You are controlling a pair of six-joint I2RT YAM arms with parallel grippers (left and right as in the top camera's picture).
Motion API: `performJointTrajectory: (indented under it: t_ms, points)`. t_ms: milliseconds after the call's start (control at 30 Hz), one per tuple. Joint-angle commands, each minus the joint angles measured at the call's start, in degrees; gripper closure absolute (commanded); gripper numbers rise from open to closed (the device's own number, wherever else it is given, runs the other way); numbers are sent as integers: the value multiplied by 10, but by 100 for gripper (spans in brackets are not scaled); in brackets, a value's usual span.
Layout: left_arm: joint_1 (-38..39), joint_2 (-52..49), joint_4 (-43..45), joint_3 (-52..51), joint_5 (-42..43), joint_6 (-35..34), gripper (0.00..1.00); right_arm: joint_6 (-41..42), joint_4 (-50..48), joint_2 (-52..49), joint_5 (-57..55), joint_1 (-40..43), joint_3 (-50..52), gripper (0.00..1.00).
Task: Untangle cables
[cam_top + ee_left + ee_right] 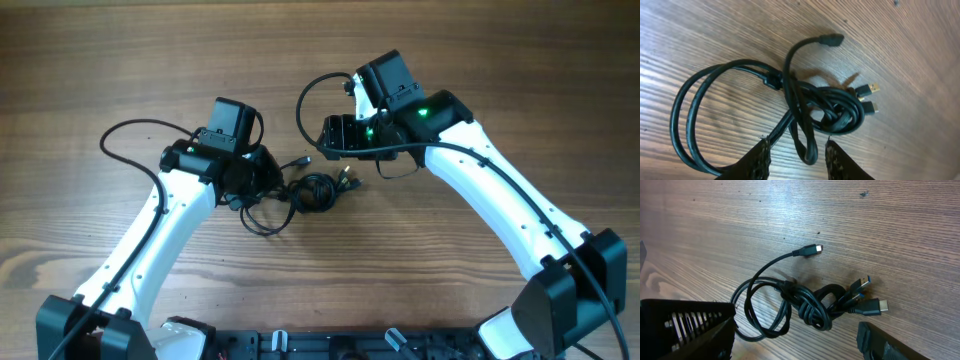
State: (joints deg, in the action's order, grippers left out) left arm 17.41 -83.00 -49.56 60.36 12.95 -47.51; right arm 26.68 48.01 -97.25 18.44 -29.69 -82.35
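**Overhead:** The cables [305, 190] lie in a dark bundle on the wooden tabletop [120, 60], between the two wrists. The left arm [165, 225] reaches in from the lower left, and its end sits over the left side of the bundle. There a loose loop [265, 218] spreads out toward the robot's base. The right arm [500, 200] comes in from the lower right, and its end hangs just beyond the bundle and to its right. The fingers of both arms are hidden under the wrists here, so this view does not show how far apart they stand.

**Left wrist:** The left gripper [797, 146] is spread apart, with its two fingers at the bottom edge and a clear gap between them. A bent end of one cord stands up off the tabletop in that gap, and the gripper holds nothing. Beyond it the cables form a tight knot at centre right, and a big double loop runs off to the left. A black plug [832, 39] arches up at the top. Two metal-tipped plugs [869, 91] sit side by side just right of the knot.

**Right wrist:** The right gripper [797, 325] is wide open and empty, with one finger at the lower left and the other at the lower right. The bundle lies on the tabletop between them and a little beyond, touching neither. A thin lead ending in a small plug [812, 249] curves away from the knot. Several thicker plugs fan out at the right, the largest plug [875, 306] nearest the right finger.
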Motion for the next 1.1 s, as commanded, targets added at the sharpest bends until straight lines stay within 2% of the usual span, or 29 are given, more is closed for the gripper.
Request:
performJointTrajectory:
  t_ms: [0,233,333,400,667,767,967,1067]
  points:
    - [17,-25,18,-2,-21,-44,62,-16,0,0,9,-2,-17,20]
    - [37,-51,52,-2,-21,-61,70,-27,3,0,7,-2,-16,20]
    - [37,-51,53,-2,-21,-61,83,-27,0,0,5,-2,-16,20]
    - [37,-51,53,-2,-22,-61,86,-27,1,0,1,-2,-16,20]
    - [37,-51,64,-2,-21,-61,93,-27,1,0,2,-2,-16,19]
    - [37,-51,63,-2,-21,-61,96,-29,8,0,34,-3,-15,19]
    - [35,-51,70,-2,-18,-70,96,-76,7,0,76,-5,23,25]
    - [8,-51,70,-1,33,-70,96,-127,5,0,117,-5,23,26]
